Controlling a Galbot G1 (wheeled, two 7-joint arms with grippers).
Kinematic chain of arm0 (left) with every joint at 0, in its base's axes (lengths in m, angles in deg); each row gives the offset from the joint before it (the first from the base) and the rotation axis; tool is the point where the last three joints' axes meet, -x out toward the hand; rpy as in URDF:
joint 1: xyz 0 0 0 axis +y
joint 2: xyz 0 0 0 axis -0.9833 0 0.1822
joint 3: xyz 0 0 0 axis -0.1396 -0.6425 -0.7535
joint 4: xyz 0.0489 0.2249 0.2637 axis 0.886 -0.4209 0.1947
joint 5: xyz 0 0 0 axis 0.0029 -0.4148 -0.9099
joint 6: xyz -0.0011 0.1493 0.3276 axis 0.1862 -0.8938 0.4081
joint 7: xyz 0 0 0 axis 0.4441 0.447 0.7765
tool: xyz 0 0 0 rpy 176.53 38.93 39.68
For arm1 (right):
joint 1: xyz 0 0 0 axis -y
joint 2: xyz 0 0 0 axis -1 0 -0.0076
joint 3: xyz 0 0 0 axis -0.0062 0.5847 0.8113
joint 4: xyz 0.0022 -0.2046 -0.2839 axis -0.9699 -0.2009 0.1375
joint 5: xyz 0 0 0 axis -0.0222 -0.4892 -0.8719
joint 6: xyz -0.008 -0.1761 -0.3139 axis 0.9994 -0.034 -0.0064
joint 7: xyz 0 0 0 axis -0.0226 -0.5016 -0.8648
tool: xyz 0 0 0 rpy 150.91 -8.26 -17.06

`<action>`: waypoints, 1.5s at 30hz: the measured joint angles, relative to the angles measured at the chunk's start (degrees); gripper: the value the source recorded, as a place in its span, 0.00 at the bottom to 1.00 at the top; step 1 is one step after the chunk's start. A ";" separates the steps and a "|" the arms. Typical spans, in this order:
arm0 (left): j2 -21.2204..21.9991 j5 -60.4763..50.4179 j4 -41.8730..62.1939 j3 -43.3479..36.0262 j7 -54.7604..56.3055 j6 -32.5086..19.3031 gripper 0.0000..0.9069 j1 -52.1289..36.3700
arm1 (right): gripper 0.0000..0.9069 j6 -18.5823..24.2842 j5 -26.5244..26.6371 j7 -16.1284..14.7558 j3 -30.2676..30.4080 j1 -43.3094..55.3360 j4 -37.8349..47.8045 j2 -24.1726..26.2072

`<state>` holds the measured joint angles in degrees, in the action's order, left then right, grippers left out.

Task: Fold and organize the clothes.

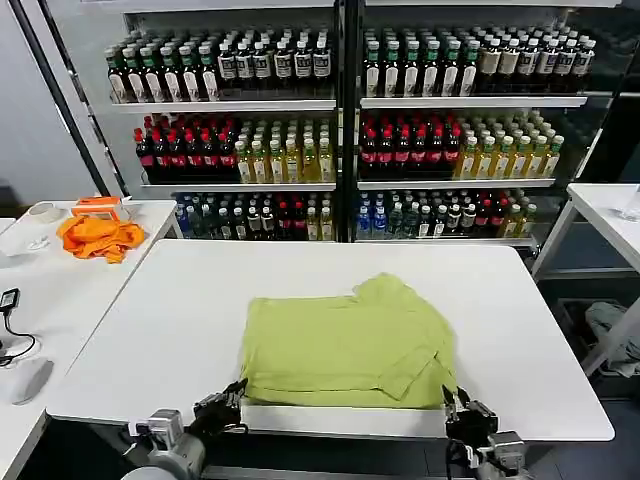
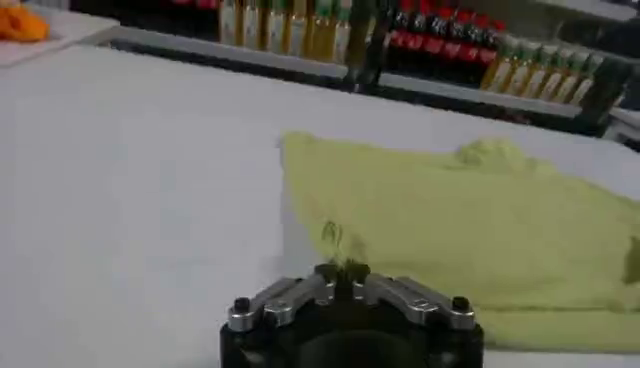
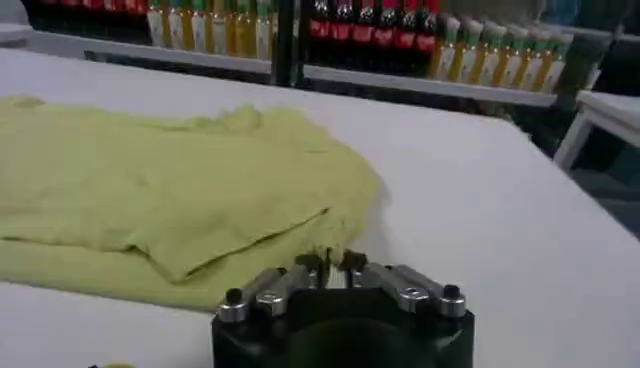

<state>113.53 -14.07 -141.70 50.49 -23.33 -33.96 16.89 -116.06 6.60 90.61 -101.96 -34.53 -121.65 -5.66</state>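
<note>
The left hand [image 1: 228, 404] and right hand [image 1: 458, 408], both low at the white desk's [image 1: 140, 330] near edge and partly cut off, have fingers open, each at a near corner of the folded yellow-green T-shirt [image 1: 345, 345] lying mid-desk.

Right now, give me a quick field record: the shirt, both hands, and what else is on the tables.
shirt: yellow-green T-shirt, partly folded, lying flat near the front edge of the white table
left hand: left hand at the shirt's near left corner, fingers open near the hem
right hand: right hand at the shirt's near right corner, fingers open near the hem
side table: orange cloth bunched up, apart from the shirt
background: shelves of bottles behind the table
</note>
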 measured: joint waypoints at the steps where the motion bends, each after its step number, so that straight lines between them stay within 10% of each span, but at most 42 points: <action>1: -0.24 0.02 -0.38 0.38 0.01 -0.01 1.00 0.10 | 1.00 -0.23 0.46 0.20 -0.04 0.64 -0.02 0.45; 27: -1.42 3.77 26.50 -12.20 1.29 -0.17 1.00 -34.78 | 1.00 -3.41 14.42 0.07 20.44 52.06 39.80 -4.35; 45: 0.53 4.17 38.98 -17.55 1.05 0.41 1.00 -44.39 | 1.00 -5.78 14.90 -2.77 24.86 63.04 56.53 -10.44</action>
<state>114.06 -9.90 -102.71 32.94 -22.27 -33.55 -27.50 -121.84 21.50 87.84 -77.11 28.51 -65.12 -16.10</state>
